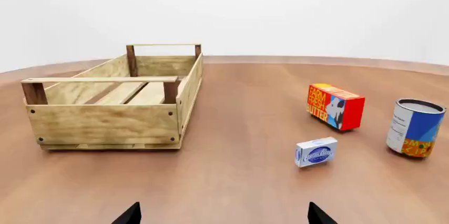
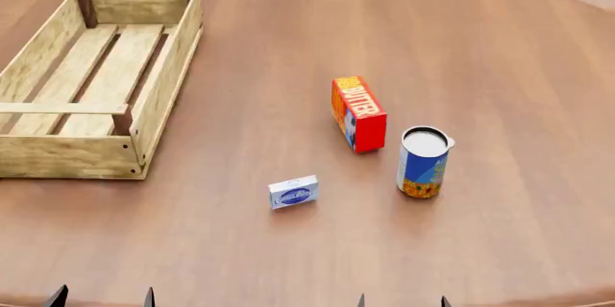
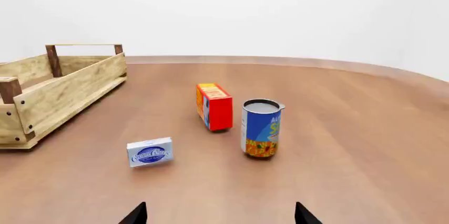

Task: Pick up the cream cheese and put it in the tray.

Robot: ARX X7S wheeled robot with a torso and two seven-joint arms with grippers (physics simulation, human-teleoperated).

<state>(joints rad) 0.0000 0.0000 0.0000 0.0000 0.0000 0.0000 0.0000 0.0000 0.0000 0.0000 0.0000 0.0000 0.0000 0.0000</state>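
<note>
From my seat: tray [image 2: 163,76] left of the cream cheese [image 2: 293,193], well apart. Cream cheese: small white box, blue oval logo, long axis crosswise, ahead between left gripper [image 2: 101,297] and right gripper [image 2: 402,300], both spread open, empty, about equally near.

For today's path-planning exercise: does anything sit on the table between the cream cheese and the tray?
Nothing visible does. Bare table lies between the cream cheese and the tray; the butter box and can stand on its other side.
</note>
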